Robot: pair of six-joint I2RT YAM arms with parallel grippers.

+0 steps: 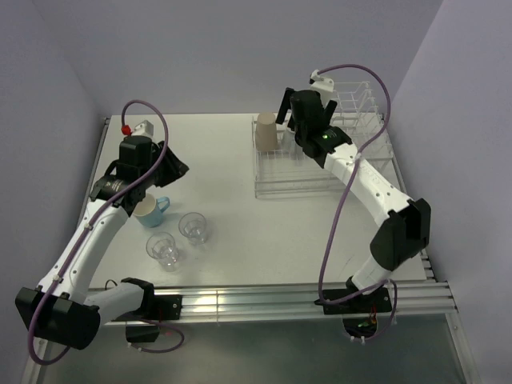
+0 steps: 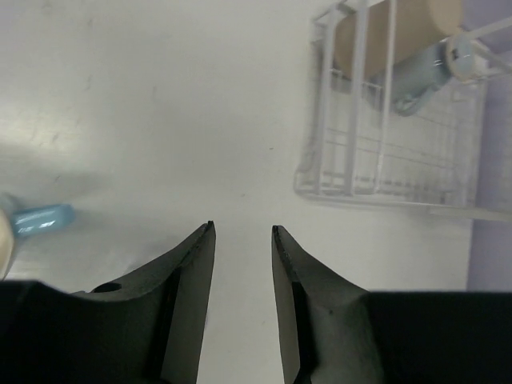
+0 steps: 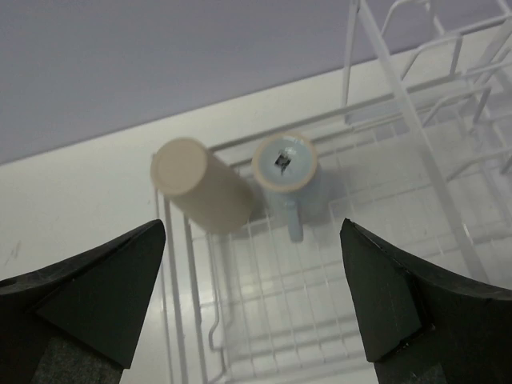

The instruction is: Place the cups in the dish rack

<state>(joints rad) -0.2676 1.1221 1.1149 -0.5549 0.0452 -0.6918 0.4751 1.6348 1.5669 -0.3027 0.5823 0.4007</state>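
The white dish rack [image 1: 298, 190] stands at the back right. A tan paper cup [image 1: 266, 132] stands upside down in its left end, with a light blue mug [image 3: 286, 166] upside down beside it; both show in the right wrist view, the paper cup [image 3: 200, 194] on the left. My right gripper [image 1: 306, 114] hovers above them, wide open and empty [image 3: 252, 228]. A light blue handled cup [image 1: 150, 210] and two clear tumblers [image 1: 193, 227] [image 1: 162, 250] stand on the table at the front left. My left gripper [image 1: 176, 168] is open and empty [image 2: 242, 226], just beyond the blue cup.
The rack's tall plate dividers [image 1: 352, 100] rise at its far right end, behind my right gripper. The left wrist view shows the rack [image 2: 376, 188] across bare white table [image 2: 160, 120]. Purple walls close in the back and both sides.
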